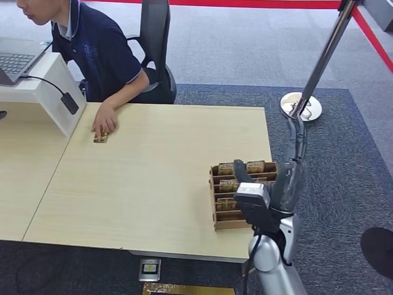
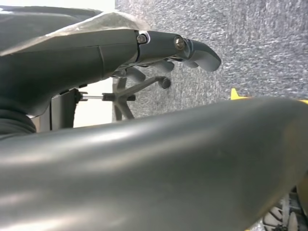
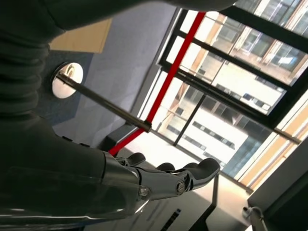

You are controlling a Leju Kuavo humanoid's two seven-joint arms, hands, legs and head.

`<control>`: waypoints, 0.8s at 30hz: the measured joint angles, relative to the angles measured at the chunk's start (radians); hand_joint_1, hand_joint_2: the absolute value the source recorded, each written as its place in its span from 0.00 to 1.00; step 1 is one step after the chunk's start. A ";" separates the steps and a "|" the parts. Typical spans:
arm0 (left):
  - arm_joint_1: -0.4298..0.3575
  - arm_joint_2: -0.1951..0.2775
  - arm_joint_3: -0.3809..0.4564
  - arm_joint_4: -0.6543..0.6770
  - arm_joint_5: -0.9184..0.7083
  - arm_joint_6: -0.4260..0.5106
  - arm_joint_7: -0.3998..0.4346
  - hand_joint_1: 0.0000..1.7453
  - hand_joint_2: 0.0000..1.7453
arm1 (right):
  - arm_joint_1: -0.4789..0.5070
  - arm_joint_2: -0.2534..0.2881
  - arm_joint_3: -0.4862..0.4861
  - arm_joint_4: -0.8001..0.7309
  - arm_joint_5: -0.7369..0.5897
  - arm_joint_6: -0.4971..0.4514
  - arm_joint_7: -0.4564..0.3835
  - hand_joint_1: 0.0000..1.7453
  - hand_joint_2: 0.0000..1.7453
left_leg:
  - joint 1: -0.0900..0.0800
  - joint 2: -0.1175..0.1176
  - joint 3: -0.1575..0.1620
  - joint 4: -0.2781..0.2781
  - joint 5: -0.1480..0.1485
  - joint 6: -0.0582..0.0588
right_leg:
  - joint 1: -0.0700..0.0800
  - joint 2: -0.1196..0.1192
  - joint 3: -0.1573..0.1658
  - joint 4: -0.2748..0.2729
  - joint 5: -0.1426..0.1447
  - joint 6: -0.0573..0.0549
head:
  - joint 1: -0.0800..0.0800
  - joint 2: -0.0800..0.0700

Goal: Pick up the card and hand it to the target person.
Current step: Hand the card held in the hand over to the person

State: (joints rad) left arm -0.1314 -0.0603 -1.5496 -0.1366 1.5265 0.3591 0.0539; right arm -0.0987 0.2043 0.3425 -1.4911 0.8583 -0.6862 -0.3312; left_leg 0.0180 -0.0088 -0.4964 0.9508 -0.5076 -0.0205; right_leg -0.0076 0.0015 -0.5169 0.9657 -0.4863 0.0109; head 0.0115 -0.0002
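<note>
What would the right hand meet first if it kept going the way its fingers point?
Nothing on the table: the right hand points up and away, toward the stanchion post beyond the table edge, though depth is unclear.

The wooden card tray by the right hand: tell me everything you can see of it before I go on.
The card tray is a low, open box of light brown wood or board, with cross dividers forming stepped rows. It sits flat on the pale wooden table, near the table's right edge and front corner. Several brownish patterned cards stand in the rows, roughly in two columns. The right hand is raised in front of the tray's right part and hides it; whether the hand touches the tray cannot be told.
</note>
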 joint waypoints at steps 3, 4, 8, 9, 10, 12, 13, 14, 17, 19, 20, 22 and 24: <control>0.003 0.000 0.002 0.000 0.001 0.001 -0.005 0.00 0.00 | 0.146 -0.004 -0.090 -0.138 -0.012 -0.012 -0.009 0.00 0.00 | 0.000 0.000 0.000 0.000 -0.001 0.000 | 0.000 0.000 0.000 0.000 -0.001 0.000 | 0.000 0.000; 0.004 0.000 0.002 0.000 0.001 0.002 -0.004 0.00 0.00 | 0.183 -0.002 -0.123 -0.174 -0.023 -0.012 -0.011 0.00 0.00 | 0.000 0.000 0.000 0.000 -0.001 -0.001 | 0.000 0.000 0.000 0.000 -0.001 0.000 | 0.000 0.000; 0.007 -0.003 0.006 0.000 0.001 0.001 0.014 0.00 0.00 | 0.308 0.033 -0.274 -0.262 -0.078 0.052 -0.012 0.00 0.00 | 0.000 0.000 0.001 0.000 -0.001 -0.001 | 0.000 0.000 0.001 0.000 -0.001 0.001 | 0.000 0.000; 0.008 -0.004 0.008 0.000 0.001 0.000 0.020 0.00 0.00 | 0.328 0.049 -0.332 -0.265 -0.090 0.084 -0.017 0.00 0.00 | 0.000 0.000 0.000 0.000 -0.001 -0.001 | 0.000 0.000 0.001 0.000 -0.001 0.000 | 0.000 0.000; 0.009 -0.006 0.012 0.000 0.001 -0.002 0.025 0.00 0.00 | 0.337 0.064 -0.398 -0.256 -0.099 0.114 -0.025 0.00 0.00 | 0.000 0.001 0.000 0.000 -0.001 -0.001 | 0.000 0.000 0.002 0.000 -0.001 0.000 | 0.000 0.000; 0.009 -0.008 0.024 0.000 0.001 -0.003 0.031 0.00 0.00 | 0.326 0.081 -0.519 -0.196 -0.106 0.152 -0.040 0.00 0.00 | 0.000 0.001 0.000 -0.001 -0.001 -0.001 | 0.000 0.000 0.002 0.000 -0.001 -0.001 | 0.000 0.000; 0.009 -0.009 0.030 0.000 0.001 -0.003 0.033 0.00 0.00 | 0.310 0.083 -0.574 -0.145 -0.109 0.164 -0.047 0.00 0.00 | 0.000 0.001 0.001 -0.001 -0.001 0.000 | 0.000 0.000 0.003 0.000 -0.001 0.000 | 0.000 0.000; 0.008 -0.010 0.037 0.000 0.002 -0.002 0.035 0.00 0.00 | 0.288 0.082 -0.629 -0.079 -0.110 0.173 -0.047 0.00 0.00 | 0.000 0.001 0.001 -0.001 -0.001 0.000 | 0.000 0.000 0.003 0.000 -0.001 0.000 | 0.000 0.000; 0.008 -0.013 0.072 0.000 0.001 0.013 0.043 0.00 0.00 | 0.180 0.062 -0.777 0.200 -0.069 0.152 -0.007 0.00 0.00 | 0.000 0.001 0.003 0.000 0.000 0.000 | 0.000 0.000 0.005 0.000 0.000 0.000 | 0.000 0.000; 0.008 -0.016 0.109 0.000 0.001 0.040 0.054 0.00 0.00 | 0.098 0.033 -0.836 0.426 -0.021 0.126 0.035 0.00 0.50 | 0.000 0.002 0.004 0.000 0.000 0.000 | 0.000 0.000 0.005 0.000 0.001 0.000 | 0.000 0.000; 0.008 -0.019 0.132 0.000 0.001 0.057 0.060 0.00 0.00 | 0.058 0.020 -0.853 0.535 0.002 0.120 0.060 0.00 0.75 | 0.000 0.002 0.004 0.000 0.000 0.000 | 0.000 0.000 0.005 0.000 0.001 0.000 | 0.000 0.000; 0.009 -0.028 0.182 0.000 0.002 0.107 0.071 0.00 0.00 | -0.016 0.006 -0.867 0.717 0.048 0.143 0.130 0.00 1.00 | 0.000 0.002 0.005 0.000 0.000 0.000 | 0.000 0.000 0.005 0.000 0.001 0.000 | 0.000 0.000; 0.010 -0.047 0.245 0.000 0.002 0.195 0.087 0.00 0.00 | -0.087 0.006 -0.866 0.867 0.117 0.219 0.258 0.00 0.75 | 0.000 0.002 0.005 0.000 0.001 0.000 | 0.000 0.000 0.004 0.001 0.001 0.000 | 0.000 0.000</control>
State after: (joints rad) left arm -0.1219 -0.1070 -1.3045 -0.1366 1.5282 0.5541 0.1411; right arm -0.1855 0.2104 -0.5237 -0.6236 0.9756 -0.4677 -0.0733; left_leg 0.0183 -0.0071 -0.4917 0.9507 -0.5070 -0.0210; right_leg -0.0075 0.0016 -0.5125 0.9668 -0.4851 0.0105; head 0.0115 -0.0002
